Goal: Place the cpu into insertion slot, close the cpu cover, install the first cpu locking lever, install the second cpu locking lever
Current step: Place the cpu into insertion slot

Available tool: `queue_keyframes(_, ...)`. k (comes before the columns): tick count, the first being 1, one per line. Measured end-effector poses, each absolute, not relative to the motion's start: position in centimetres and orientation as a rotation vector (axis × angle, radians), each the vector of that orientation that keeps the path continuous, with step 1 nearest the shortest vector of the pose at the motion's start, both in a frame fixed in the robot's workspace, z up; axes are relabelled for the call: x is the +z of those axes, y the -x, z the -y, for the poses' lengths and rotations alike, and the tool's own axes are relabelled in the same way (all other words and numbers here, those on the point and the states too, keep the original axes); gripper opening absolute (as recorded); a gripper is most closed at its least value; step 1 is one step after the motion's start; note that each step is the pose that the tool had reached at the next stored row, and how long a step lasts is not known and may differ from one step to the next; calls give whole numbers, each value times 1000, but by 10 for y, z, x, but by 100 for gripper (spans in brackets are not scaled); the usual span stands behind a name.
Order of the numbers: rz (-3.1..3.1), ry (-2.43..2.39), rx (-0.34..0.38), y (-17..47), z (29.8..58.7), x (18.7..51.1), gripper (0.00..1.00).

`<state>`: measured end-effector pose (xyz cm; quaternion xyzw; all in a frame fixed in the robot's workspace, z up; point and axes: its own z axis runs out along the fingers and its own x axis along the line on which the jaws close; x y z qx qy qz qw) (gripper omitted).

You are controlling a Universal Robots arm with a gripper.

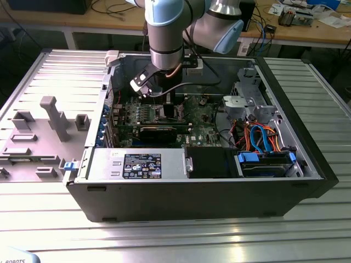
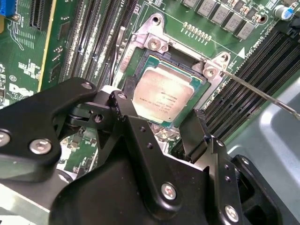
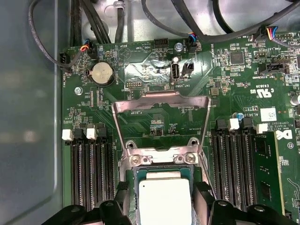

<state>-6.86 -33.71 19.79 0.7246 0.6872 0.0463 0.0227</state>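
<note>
A coin battery (image 3: 102,73) sits on the green motherboard (image 3: 89,110), near black memory slots (image 3: 89,173).

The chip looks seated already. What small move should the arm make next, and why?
Probably lift the pincer straight up. The cpu lies flat in the insertion slot, the open fingers stand either side of it without touching, and the cpu cover stands raised, so the pincer is in its way.

I'm seeing a ribbed metal table (image 1: 181,238) catching overhead glare, with a cluttered wooden workbench (image 1: 55,19) behind it.
</note>
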Motion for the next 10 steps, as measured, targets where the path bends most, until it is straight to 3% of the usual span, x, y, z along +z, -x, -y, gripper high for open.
queue_keyframes(10,-2127,-2247,138,68,337,202,65)
